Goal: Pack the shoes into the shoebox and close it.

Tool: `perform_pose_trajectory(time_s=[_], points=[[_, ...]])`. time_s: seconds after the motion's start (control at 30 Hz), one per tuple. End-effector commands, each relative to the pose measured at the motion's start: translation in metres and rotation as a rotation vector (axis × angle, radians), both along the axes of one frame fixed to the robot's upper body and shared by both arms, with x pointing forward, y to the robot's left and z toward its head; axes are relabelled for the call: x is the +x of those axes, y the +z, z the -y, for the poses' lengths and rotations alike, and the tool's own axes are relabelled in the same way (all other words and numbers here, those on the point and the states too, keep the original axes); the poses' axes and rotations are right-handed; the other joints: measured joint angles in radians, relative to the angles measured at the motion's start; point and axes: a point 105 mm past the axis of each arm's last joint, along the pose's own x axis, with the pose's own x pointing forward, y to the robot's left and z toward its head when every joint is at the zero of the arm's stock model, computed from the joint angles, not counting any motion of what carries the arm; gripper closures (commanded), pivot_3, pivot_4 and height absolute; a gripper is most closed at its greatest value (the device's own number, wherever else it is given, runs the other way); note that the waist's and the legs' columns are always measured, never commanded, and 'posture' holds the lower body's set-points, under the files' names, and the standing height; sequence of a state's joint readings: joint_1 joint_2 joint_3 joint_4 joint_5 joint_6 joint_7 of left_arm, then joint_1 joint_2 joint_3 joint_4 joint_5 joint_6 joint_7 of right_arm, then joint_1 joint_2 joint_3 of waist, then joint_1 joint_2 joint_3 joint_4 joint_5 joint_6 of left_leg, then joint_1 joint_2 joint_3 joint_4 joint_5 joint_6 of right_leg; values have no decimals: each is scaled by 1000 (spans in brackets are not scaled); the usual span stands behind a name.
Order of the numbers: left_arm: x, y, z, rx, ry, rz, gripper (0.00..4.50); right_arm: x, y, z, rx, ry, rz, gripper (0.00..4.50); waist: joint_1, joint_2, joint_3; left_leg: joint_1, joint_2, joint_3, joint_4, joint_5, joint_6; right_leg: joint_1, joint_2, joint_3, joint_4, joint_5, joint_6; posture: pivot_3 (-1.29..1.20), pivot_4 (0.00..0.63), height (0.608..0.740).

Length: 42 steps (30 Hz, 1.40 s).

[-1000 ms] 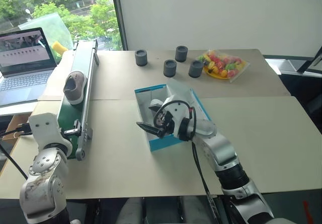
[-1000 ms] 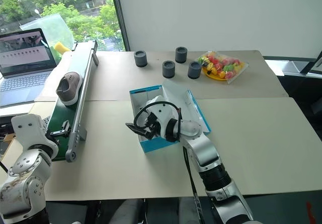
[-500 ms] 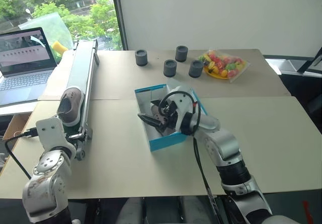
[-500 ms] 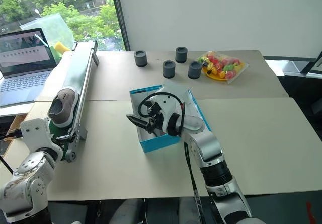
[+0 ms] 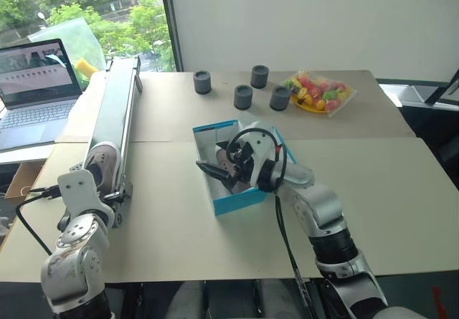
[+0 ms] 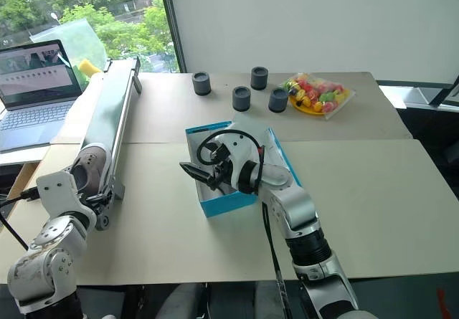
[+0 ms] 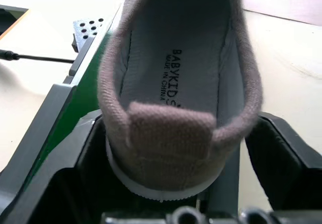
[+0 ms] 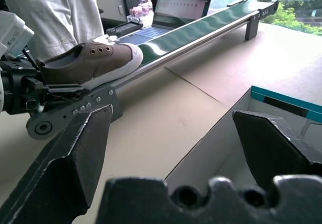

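Observation:
One grey-taupe shoe (image 5: 100, 163) with a white sole lies at the near end of the green conveyor (image 5: 115, 104). My left gripper (image 5: 97, 183) is right behind it. In the left wrist view the shoe's heel (image 7: 176, 83) sits between the two black fingers (image 7: 282, 158), which are starting to close. The teal shoebox (image 5: 240, 201) stands open mid-table, white inside. A grey shape lies in it, mostly hidden by my right gripper (image 5: 214, 158). That gripper hovers open over the box, pointing toward the conveyor. The right wrist view shows the shoe (image 8: 90, 58) and the box rim (image 8: 282, 100).
A laptop (image 5: 32, 82) sits at the far left beyond the conveyor. Several dark grey cylinders (image 5: 243, 97) and a bag of colourful fruit (image 5: 315, 92) stand at the back of the table. A person in white (image 8: 50, 12) stands beyond the conveyor's near end.
The shoe rode down the conveyor to its near end. My left gripper sank a little and its fingers began to close around the heel. The right gripper stayed open over the box.

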State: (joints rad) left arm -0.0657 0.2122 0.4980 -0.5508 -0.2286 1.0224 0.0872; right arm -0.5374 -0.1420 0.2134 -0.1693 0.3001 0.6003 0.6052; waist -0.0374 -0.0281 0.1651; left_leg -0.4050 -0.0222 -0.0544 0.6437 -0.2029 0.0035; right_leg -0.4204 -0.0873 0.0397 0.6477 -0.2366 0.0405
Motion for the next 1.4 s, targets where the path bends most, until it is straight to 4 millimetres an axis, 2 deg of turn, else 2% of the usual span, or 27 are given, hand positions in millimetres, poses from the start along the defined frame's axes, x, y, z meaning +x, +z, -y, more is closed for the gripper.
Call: perform_pose_trajectory(time_s=[0.03,0.23,0.33,0.43,0.53,0.63,0.73,0.8,0.87,1.1,1.23,1.27,1.37,1.4], points=[[2,11,0,20,4,39,1803,-2,21,0,46,10,54,0,0,0,0,0,0,0,0,0,0,0,0,0,0,0,0,0,150,728],[9,34,2,95,11,132,1885,1,23,1,50,2,47,0,1,0,0,0,0,0,0,0,0,0,0,0,0,0,0,0,150,728],[14,50,16,180,-39,192,1885,2,23,0,58,2,33,0,2,0,0,-1,0,0,0,0,0,-1,0,0,0,0,0,0,150,728],[18,57,35,235,-102,222,1885,4,22,-1,53,-2,23,0,1,0,0,-1,0,0,0,0,0,-1,0,0,0,0,0,0,150,728],[24,61,77,230,-265,279,1885,11,19,-2,87,-18,-86,0,1,0,0,-1,0,0,0,0,0,-1,0,0,0,0,0,0,150,728],[21,67,131,98,-498,380,1885,19,17,-3,185,-19,-301,0,1,0,0,-2,0,0,0,0,0,-1,0,1,0,0,0,0,150,728],[10,73,165,-107,-644,447,1885,23,16,-3,277,20,-512,0,1,0,0,-3,1,0,0,0,0,-1,-1,1,0,0,0,0,150,728],[4,81,175,-275,-683,505,1885,24,17,-2,341,54,-638,0,-2,0,0,-3,2,0,0,-1,0,-2,0,1,-1,0,0,0,150,728],[1,85,177,-370,-699,532,1885,25,17,0,372,64,-709,0,-4,0,0,-3,2,0,-1,-1,0,-2,0,1,-1,0,0,0,150,728],[2,81,182,-383,-772,477,1885,36,25,7,456,31,-780,0,-5,0,0,-3,1,4,0,-1,1,-1,2,1,-1,0,0,0,150,728],[2,78,187,-388,-787,456,1897,38,31,9,482,7,-764,930,-4,0,0,-4,1,4,0,-1,1,-1,2,1,-1,0,0,0,150,728],[2,78,187,-387,-787,454,1897,38,32,9,480,3,-763,1392,-5,0,0,-4,1,4,0,-1,1,-1,2,1,-1,0,0,0,150,728],[2,77,187,-380,-788,449,1897,37,32,10,477,-4,-763,2249,-8,0,0,-3,1,5,0,-1,1,-1,3,1,-1,0,0,0,150,728],[2,77,187,-377,-787,448,1897,36,33,9,477,-2,-762,2682,-8,0,0,-3,1,5,0,-1,1,-1,3,1,-1,0,0,0,150,728]])
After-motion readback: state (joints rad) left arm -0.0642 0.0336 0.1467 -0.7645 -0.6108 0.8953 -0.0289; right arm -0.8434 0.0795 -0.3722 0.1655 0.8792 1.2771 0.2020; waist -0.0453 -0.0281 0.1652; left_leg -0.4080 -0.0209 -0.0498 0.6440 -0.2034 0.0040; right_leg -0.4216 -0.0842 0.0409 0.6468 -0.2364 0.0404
